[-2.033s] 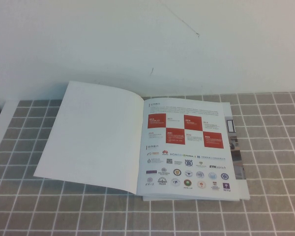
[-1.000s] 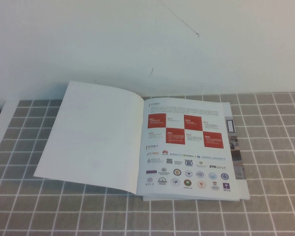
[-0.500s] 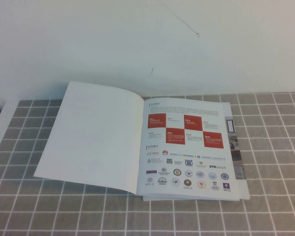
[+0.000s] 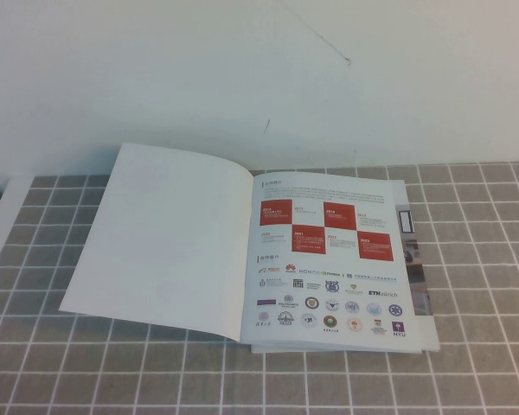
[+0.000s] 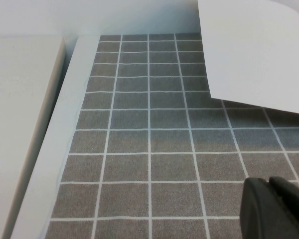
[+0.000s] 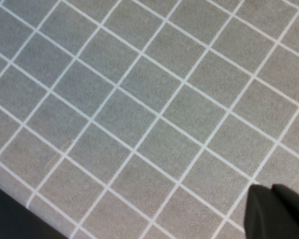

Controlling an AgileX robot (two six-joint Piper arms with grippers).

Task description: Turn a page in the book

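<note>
With the book point(image 4: 329, 268) lying open on the grey tiled worktop point(image 4: 476, 259), neither arm shows in the high view, and each pincer can be seen only from its own wrist camera.

The page point(image 4: 164, 238) has been turned over to the left and shows its plain white inside. It does not lie quite flat: its outer edge stands a little off the tiles and throws a shadow under it. To its right is the inner page point(image 4: 329, 259) with red squares near the top and rows of small logos below. Past that page's right edge, a narrow strip of the leaves beneath it shows.

The left pincer point(image 5: 274, 209) hangs above bare tiles, well apart from the book. Its dark fingertips point(image 5: 256, 204) look pressed together with no gap, and there is nothing between them. Ahead of it and off to one side, a corner of the white page point(image 5: 254, 50) juts out over the tiles, raised enough to cast a shadow. On the other side of this pincer, a pale strip point(image 5: 60, 139) runs along the border of the tiles, with a white surface point(image 5: 20, 109) beyond it.

The right pincer point(image 6: 279, 211) is above nothing but grey tiles with white grout lines; no part of the book lies near it. Only its dark tip point(image 6: 264, 209) shows, closed up tight and empty. A dark edge point(image 6: 15, 216) cuts across the corner beside it.
</note>
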